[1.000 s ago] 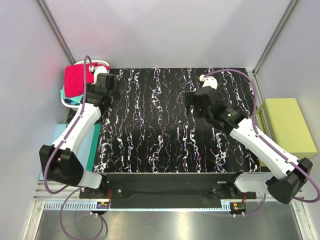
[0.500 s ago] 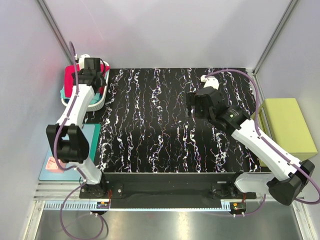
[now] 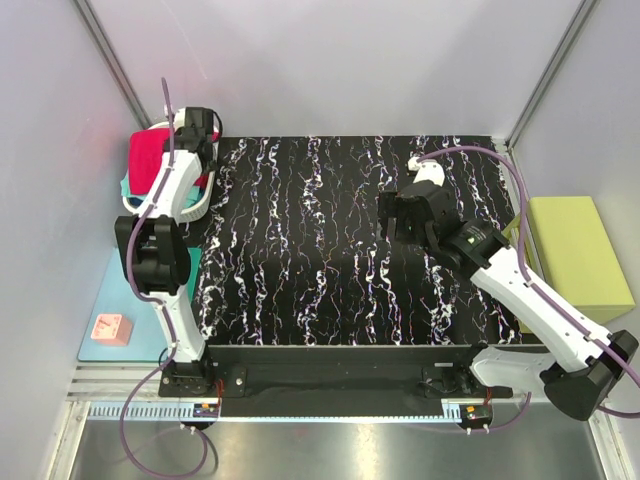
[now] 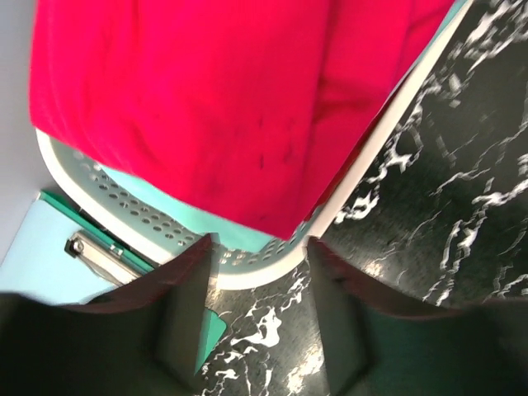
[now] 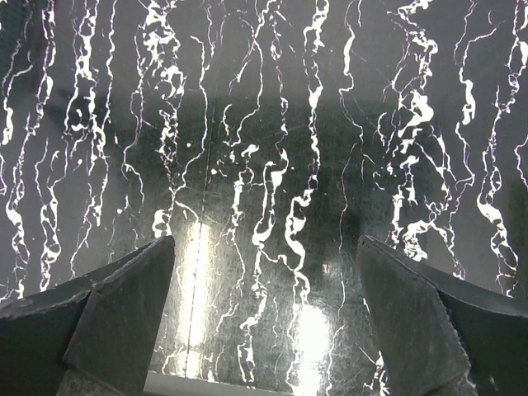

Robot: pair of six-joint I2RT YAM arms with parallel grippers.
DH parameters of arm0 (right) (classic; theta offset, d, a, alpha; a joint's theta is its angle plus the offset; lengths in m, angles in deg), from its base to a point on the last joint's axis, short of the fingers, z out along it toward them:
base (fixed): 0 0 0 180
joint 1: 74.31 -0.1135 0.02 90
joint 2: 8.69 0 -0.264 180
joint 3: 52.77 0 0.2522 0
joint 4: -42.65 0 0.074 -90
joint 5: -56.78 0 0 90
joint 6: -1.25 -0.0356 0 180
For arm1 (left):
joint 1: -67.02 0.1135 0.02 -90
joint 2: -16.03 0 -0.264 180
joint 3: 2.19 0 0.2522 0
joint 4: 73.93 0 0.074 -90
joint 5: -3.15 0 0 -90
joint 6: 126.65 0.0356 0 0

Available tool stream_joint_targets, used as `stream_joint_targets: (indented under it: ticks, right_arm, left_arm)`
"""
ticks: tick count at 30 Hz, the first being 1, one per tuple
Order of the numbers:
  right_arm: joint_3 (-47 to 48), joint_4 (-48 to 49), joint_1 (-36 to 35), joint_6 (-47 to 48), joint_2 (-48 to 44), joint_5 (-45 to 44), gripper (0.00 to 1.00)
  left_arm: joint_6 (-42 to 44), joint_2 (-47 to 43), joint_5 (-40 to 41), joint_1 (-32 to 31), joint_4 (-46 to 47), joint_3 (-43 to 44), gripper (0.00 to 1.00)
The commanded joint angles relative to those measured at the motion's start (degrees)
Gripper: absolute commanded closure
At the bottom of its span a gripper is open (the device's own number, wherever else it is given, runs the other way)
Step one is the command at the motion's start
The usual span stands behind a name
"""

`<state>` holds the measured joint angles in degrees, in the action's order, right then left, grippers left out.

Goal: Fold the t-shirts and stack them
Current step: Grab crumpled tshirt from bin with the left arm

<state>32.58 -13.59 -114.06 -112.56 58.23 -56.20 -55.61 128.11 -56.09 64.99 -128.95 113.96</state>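
We see a black, white-veined tabletop [image 3: 330,260] filling the middle of the top view; at its ten o'clock corner sits a white perforated basket [image 3: 192,210]; at three o'clock, off the edge, a yellow-green block [image 3: 575,250]; at eight o'clock a light-blue mat [image 3: 100,290] bearing a small pink square [image 3: 107,327]; a green clipboard [image 4: 214,328] lies just beside the basket, its metal clip [image 4: 97,254] showing

I see crimson t-shirt [image 4: 206,99]: bunched, on top | turquoise t-shirt [image 4: 210,223]: underneath, edge showing | both in white basket [image 4: 256,276], far-left.
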Motion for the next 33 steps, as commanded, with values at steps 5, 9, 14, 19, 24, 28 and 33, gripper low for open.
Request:
stream_joint_targets:
  ticks: [5,9,14,19,24,28,33]
  right_arm:
    - [0.3,1.61,0.2,1.22,1.9,0.66,0.0]
    - [1.09,1.7,0.2,1.84,2.96,0.22,0.0]
    - [1.44,1.7,0.2,1.75,3.22,0.13,0.0]
    - [1.53,1.7,0.2,1.23,3.22,0.04,0.0]
    - [1.53,1.61,0.2,0.35,3.66,0.13,0.0]
    - [1.18,1.7,0.28,-0.27,3.57,0.31,0.0]
    - [0.74,1.78,0.2,-0.88,2.96,0.31,0.0]
  left_arm:
    - [0.77,3.23,-0.09,0.09,0.47,8.44,0.37]
    - [1.12,5.35,-0.09,0.09,0.21,10.11,0.4]
    - [0.68,7.28,-0.18,0.18,-0.14,9.94,0.46]
    - [0.07,7.55,-0.09,0.7,-0.23,9.14,0.51]
    - [-0.46,7.02,-0.18,1.23,-0.32,8.09,0.57]
    - [-0.9,6.14,-0.18,1.58,-0.32,6.34,0.65]
    - [-1.25,5.35,-0.35,1.93,-0.23,4.93,0.77]
